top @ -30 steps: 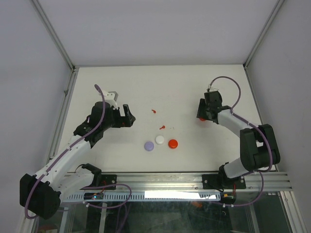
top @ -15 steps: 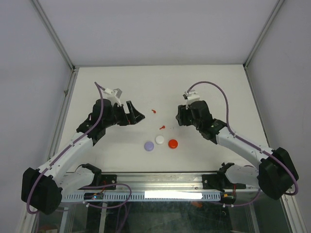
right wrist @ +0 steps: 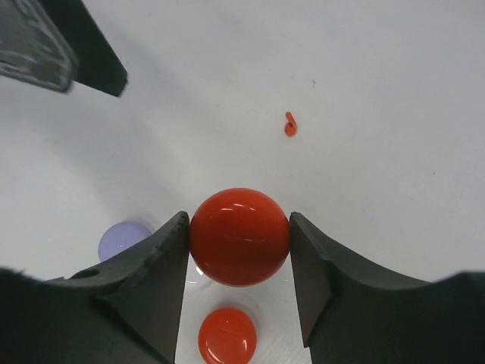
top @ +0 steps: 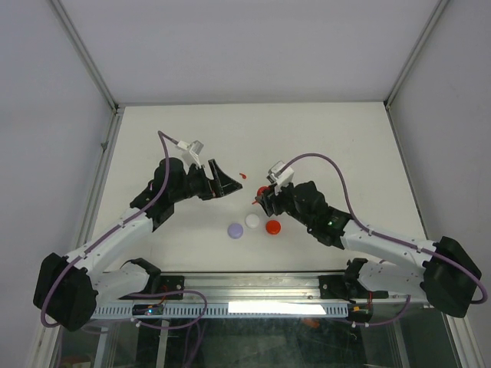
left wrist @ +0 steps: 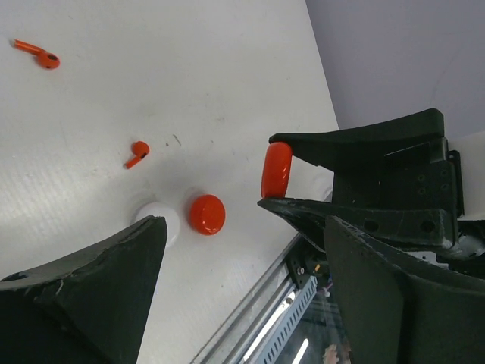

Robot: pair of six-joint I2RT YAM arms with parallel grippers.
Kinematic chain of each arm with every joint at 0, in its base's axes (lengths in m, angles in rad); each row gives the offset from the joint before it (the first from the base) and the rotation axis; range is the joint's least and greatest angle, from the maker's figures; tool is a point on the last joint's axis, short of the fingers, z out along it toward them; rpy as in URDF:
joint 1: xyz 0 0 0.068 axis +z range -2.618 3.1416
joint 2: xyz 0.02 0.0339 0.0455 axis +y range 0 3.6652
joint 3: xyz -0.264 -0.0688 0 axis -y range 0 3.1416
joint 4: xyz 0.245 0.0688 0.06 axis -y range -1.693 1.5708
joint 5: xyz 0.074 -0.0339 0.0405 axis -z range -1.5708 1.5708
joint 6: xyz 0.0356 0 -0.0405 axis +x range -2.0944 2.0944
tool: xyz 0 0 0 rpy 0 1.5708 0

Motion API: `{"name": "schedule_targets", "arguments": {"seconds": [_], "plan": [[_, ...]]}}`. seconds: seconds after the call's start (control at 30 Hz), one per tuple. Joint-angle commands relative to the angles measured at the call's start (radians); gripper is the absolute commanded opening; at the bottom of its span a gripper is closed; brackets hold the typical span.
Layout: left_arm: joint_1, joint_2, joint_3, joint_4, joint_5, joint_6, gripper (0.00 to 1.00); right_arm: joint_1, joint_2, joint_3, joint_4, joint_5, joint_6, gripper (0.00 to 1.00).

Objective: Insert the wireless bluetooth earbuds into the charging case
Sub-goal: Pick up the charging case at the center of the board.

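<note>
My right gripper (top: 265, 193) is shut on a round red charging case (right wrist: 239, 236) and holds it above the table near the middle; the case shows edge-on in the left wrist view (left wrist: 276, 169). Two tiny red earbuds lie on the table, one farther back (top: 242, 175) (left wrist: 38, 53) and one nearer (top: 256, 202) (left wrist: 137, 154) (right wrist: 289, 124). My left gripper (top: 219, 182) (left wrist: 242, 303) is open and empty, just left of the earbuds. I see no white or purple earbuds.
Three round pucks lie in a row in front: purple (top: 235, 230) (right wrist: 123, 241), white (top: 252, 221) (left wrist: 159, 220) and red (top: 273, 227) (left wrist: 206, 214) (right wrist: 226, 336). The near table edge and metal rail (top: 307, 282) are just beyond them.
My right arm has swung from the far right to the table's middle with the red case in its grip. My left gripper has moved right toward the earbuds.
</note>
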Motion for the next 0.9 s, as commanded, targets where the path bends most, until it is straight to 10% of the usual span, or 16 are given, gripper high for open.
{"name": "schedule_targets", "arguments": {"seconds": [0.0,0.87], "plan": [[-0.050,0.030,-0.004,0.105,0.017,-0.062,0.84,0.044,-0.036,-0.017,0.203,-0.011,-0.091,0.43],[-0.170,0.141,-0.018,0.274,0.032,-0.098,0.50,0.125,-0.019,-0.066,0.366,-0.071,-0.228,0.44]]}}
